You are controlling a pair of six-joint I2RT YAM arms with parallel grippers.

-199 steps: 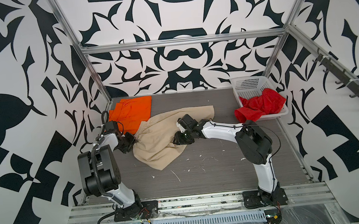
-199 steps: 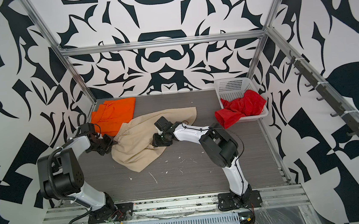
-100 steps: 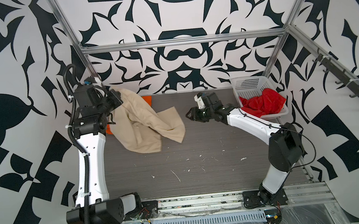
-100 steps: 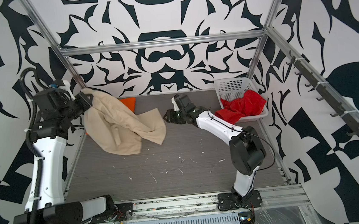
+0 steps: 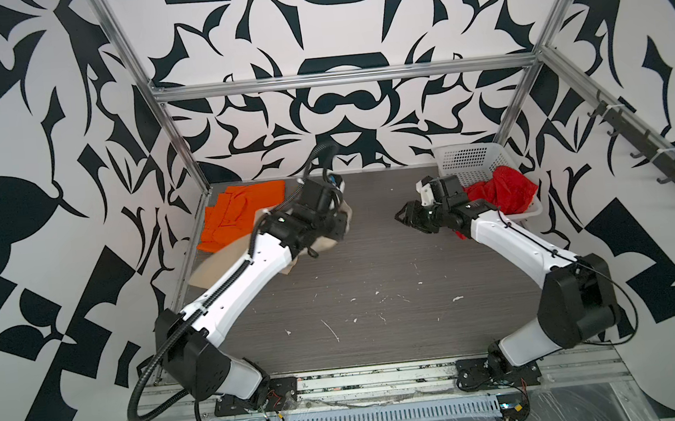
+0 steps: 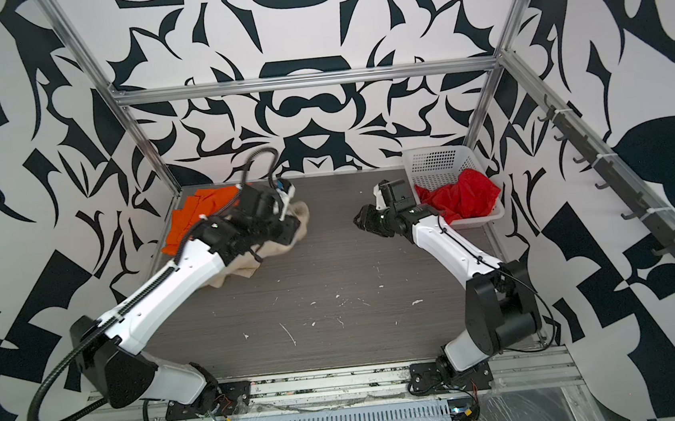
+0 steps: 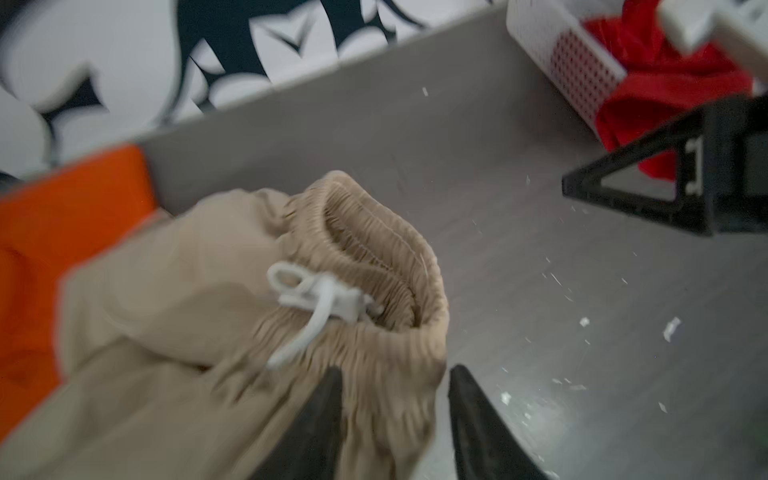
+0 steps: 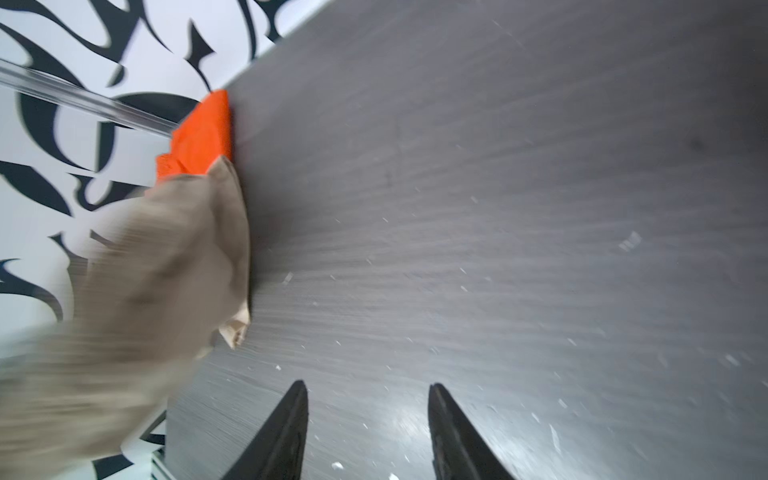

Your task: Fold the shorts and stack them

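Note:
The beige shorts hang crumpled above the back left of the table, partly over the orange shorts, and my left arm covers most of them. My left gripper is open. The elastic waistband and white drawstring of the beige shorts sit between its fingers, with a gap on one side. The red shorts hang over the basket. My right gripper is open and empty above bare table, beside the basket.
The white perforated basket stands in the back right corner. Metal frame posts and patterned walls close in the table on three sides. White flecks dot the grey table top. The right gripper's black fingers show in the left wrist view.
My left arm has risen from near the table, bringing the beige shorts with it, and its jaws have opened. The right gripper drew back toward the basket.

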